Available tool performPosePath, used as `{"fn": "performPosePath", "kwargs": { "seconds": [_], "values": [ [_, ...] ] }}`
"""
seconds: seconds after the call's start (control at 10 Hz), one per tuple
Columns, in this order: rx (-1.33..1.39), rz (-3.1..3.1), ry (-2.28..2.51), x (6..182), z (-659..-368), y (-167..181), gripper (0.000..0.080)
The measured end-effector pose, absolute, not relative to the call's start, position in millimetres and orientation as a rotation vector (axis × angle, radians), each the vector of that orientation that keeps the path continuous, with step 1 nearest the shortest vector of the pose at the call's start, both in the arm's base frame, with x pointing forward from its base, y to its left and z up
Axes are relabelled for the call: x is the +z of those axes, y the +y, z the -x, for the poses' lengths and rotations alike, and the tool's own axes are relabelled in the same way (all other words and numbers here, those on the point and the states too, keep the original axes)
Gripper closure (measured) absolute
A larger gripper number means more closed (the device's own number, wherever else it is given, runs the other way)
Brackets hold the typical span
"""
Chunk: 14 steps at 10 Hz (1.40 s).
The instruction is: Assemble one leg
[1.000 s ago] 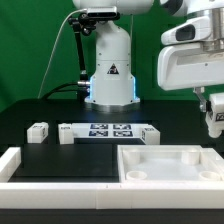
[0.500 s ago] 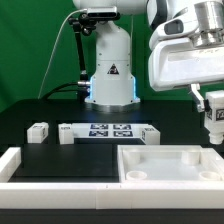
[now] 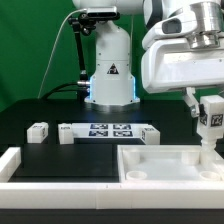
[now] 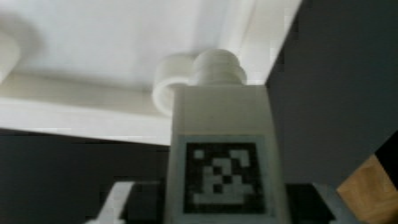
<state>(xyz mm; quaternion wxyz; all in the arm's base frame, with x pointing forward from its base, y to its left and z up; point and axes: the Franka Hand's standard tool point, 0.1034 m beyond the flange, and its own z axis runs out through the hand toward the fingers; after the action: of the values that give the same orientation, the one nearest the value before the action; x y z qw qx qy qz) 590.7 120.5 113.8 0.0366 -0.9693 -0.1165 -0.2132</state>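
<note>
My gripper is shut on a white leg with a black-and-white tag and holds it upright at the exterior view's right, its lower end just above the near right corner of the large white square panel. In the wrist view the leg fills the middle between my gripper's dark fingers, its round tip pointing at the panel near that panel's edge. Whether the tip touches the panel I cannot tell.
The marker board lies in the middle of the black table. Loose legs lie beside it. A white rail runs along the front left. The robot base stands behind.
The arm has shifted toward the exterior view's left, carrying the leg a little left, over the panel's right corner.
</note>
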Motion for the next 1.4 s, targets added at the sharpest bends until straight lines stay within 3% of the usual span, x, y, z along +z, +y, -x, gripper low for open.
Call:
{"fn": "performPosePath", "kwargs": {
  "seconds": [0.3, 0.8, 1.2, 1.4],
  "values": [
    [-0.639, 2.982, -0.401, 110.4, -617.0, 112.4, 0.0507],
    [-0.647, 2.979, -0.397, 89.1, -616.2, 114.3, 0.0507],
    [-0.694, 2.969, -0.395, 87.9, -621.1, 116.1, 0.0507],
    [-0.680, 2.972, -0.396, 78.8, -618.4, 116.6, 0.0507]
  ]
}}
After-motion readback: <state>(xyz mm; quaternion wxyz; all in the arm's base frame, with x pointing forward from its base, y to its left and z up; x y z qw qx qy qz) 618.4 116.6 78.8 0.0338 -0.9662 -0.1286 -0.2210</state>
